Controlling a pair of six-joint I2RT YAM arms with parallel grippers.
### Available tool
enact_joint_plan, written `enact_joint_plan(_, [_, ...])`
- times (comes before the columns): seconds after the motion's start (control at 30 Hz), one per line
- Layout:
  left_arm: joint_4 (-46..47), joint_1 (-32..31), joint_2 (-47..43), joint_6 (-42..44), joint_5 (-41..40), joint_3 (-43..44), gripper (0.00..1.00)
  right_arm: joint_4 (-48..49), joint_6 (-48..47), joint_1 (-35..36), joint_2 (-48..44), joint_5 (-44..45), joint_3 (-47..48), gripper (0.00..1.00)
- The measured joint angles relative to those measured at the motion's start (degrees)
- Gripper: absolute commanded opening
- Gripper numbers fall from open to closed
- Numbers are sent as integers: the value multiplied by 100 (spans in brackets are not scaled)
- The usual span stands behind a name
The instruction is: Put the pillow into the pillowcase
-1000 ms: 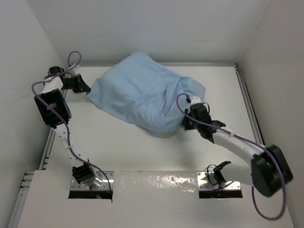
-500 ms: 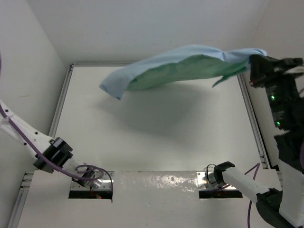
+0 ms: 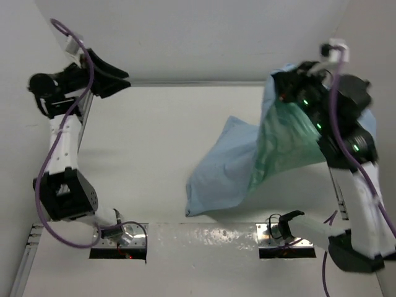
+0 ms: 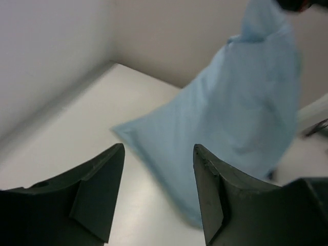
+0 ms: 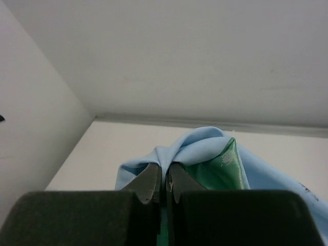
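The large soft fabric pillowcase (image 3: 226, 170), plain light blue on its outer face and sea-green on the other, hangs at the right side of the white table (image 3: 142, 142), lifted by 1 bunched fold of cloth at its top. The right gripper (image 5: 164, 177) is closed tight on that fold: in the right wrist view its 2 dark fingers (image 5: 149, 182) press together with blue fabric pinched between them and a peak of green cloth rising just beside them. From that high grip, near the back right corner of the enclosure, the sack drapes down and toward the left, and its lowest blue corner lies on the table close to the near edge, about midway between the two arms' bases. In the top view the green face (glossy, with a faint pale pattern) shows on the side toward the right arm (image 3: 356, 179), framed by the blue cloth. The left gripper (image 4: 159, 151) is raised at the far left corner, well apart from the pillowcase, with its jaws spread and nothing between them; through the gap the left wrist view shows the blue sack hanging across the table, its pointed lower corner touching the white surface.
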Motion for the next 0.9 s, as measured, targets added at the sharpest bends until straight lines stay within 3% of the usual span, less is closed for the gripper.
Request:
enact_joint_plan(0.1, [1425, -393, 721, -1799, 81, -817, 51, 337, 160, 0, 1174, -286, 166, 0])
enact_joint_plan(0.23, [2269, -931, 1969, -3766, 153, -1128, 40, 393, 234, 2, 2457, -437, 708, 0])
enact_joint_plan(0.43, [2531, -1408, 3672, -5327, 214, -452, 36, 557, 188, 90, 2911, -391, 1058, 0])
enact_joint_plan(0.53, [2507, -1416, 3606, -5792, 289, -46, 38, 516, -57, 358, 2793, -35, 1056, 0])
enact_joint_plan(0.57, [2496, -1390, 3504, -5810, 278, 199, 44, 501, -146, 492, 2730, 87, 1027, 0])
enact_joint_plan(0.67, [2363, -1132, 2723, -5259, 184, 809, 48, 496, -284, 817, 2465, 275, 796, 0])
enact_joint_plan(0.7, [1884, -918, 2319, -4566, 105, 1067, 50, 520, -297, 872, 2356, 319, 658, 0])
enact_joint_plan(0.73, [1043, -647, 1963, -3764, -74, 1482, 55, 511, -304, 896, 2256, 354, 531, 0])
enact_joint_plan(0.8, [-1394, -118, 1620, -1670, -859, 3163, 57, 459, -315, 909, 2109, 444, 363, 0])
enact_joint_plan(0.83, [-2590, 72, 1523, -675, -1596, 4033, 60, 420, -330, 911, 2085, 490, 339, 0])
enact_joint_plan(0.9, [-4026, -15, 1174, 1228, -2916, 4924, 65, 378, -376, 925, 2079, 564, 339, 0])
